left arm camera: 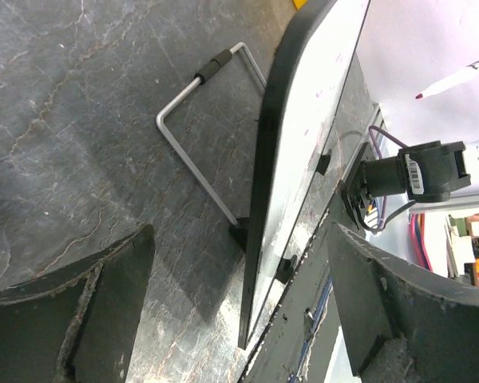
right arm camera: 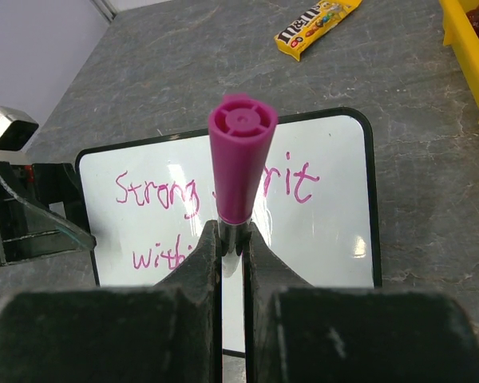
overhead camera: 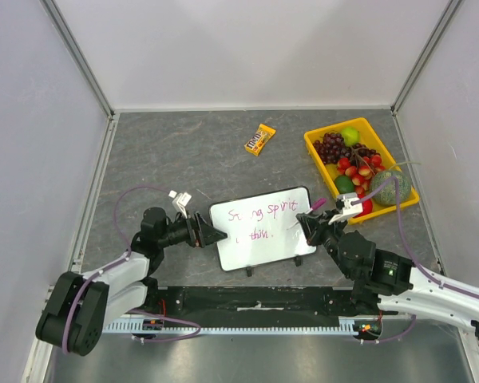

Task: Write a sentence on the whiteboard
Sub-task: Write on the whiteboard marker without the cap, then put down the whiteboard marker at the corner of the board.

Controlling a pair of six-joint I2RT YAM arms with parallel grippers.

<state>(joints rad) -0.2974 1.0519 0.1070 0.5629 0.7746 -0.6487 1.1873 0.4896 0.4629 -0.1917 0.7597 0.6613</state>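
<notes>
The whiteboard (overhead camera: 273, 243) stands tilted on its wire stand in the middle of the table. The sentence (overhead camera: 263, 212), in pink, reads "Strong spirit" over "within" (right arm camera: 156, 191). My left gripper (overhead camera: 215, 234) is at the board's left edge and open. In the left wrist view its fingers (left arm camera: 64, 319) stand wide apart, with the board's black rim (left arm camera: 259, 239) between them and untouched. My right gripper (right arm camera: 233, 239) is shut on a pink-capped marker (right arm camera: 239, 159), just off the board's right edge (overhead camera: 310, 222). The marker hides the middle of the writing in the right wrist view.
A yellow tray (overhead camera: 313, 152) with grapes, a melon and other fruit sits at the back right. A yellow candy packet (overhead camera: 259, 139) lies behind the board. The board's wire stand (left arm camera: 191, 152) juts out behind it. Enclosure walls close in on three sides.
</notes>
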